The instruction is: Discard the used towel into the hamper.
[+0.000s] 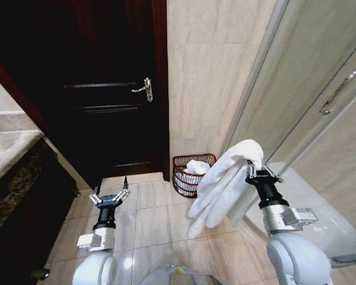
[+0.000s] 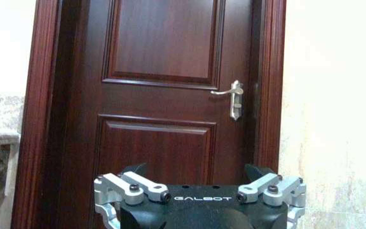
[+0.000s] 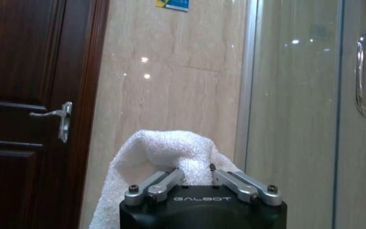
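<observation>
Currently the right end effector (image 1: 256, 172) is raised at the robot's right, fingers pressed together on the top fold of the white towel (image 1: 225, 181), pinching it; in the right wrist view the towel (image 3: 160, 157) bunches up just past the fingers. The towel hangs long and loose, lower end well above the floor tiles (image 1: 151, 222). The hamper (image 1: 191, 174) sits on the floor against the beige wall, beside the dark door (image 1: 107, 89), ahead and to the left of the held towel, near but not under it. It already has white cloth inside.

Risks, as a judgement: the grip is only on one fold, so the towel could slip out in transit; the long tail could drape over the hamper rim or land on the tiles if released off-centre; the light basket could tip if the arm bumps it.

The left end effector (image 1: 110, 198) is held low at the robot's left, fingers spread, holding nothing, facing the door (image 2: 164, 71).
</observation>
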You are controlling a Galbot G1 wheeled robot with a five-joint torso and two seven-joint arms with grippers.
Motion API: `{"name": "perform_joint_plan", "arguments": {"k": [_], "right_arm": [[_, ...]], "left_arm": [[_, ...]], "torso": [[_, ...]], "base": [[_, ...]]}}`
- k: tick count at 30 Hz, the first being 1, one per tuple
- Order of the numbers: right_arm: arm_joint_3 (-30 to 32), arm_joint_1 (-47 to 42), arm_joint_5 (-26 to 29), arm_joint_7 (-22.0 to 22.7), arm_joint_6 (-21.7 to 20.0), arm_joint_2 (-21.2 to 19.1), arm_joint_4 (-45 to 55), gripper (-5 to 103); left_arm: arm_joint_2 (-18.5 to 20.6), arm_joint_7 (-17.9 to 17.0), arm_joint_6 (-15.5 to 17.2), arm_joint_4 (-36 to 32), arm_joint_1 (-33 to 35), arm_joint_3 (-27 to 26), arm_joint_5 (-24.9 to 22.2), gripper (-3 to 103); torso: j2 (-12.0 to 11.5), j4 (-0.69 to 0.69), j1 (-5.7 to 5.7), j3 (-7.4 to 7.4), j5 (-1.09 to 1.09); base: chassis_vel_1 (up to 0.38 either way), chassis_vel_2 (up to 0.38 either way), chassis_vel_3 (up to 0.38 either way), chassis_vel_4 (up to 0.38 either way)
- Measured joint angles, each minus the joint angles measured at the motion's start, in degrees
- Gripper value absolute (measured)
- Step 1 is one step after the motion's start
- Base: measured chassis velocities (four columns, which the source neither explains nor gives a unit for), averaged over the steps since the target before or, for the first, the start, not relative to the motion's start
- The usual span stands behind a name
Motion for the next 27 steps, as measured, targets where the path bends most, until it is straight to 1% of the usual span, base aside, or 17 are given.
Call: {"name": "perform_joint_plan", "arguments": {"k": [13,19,27], "right_arm": [[-0.33,0.09,0.01,0.2,-0.09,0.3,0.0,7],[-0.66,-0.12,1.34,1.21,-0.9,0.38,0.0,7],[0.91,-0.5,2.63,1.02,-0.24,0.33,0.0,7]], "left_arm": [[-0.17,-0.01,0.09,-0.15,0.06,0.17,0.19,100],[-0.33,-0.27,0.06,-0.25,0.01,0.14,0.43,100],[-0.87,-0.77,-0.07,-0.47,-0.01,0.62,1.77,100]], "torso": [[3.41,0.0,1.47,1.95,0.0],[5.08,0.0,2.21,2.88,0.0],[6.91,0.0,3.05,3.85,0.0]], "base": [[0.0,0.0,0.0,0.0],[0.0,0.0,0.0,0.0],[0.0,0.0,0.0,0.0]]}}
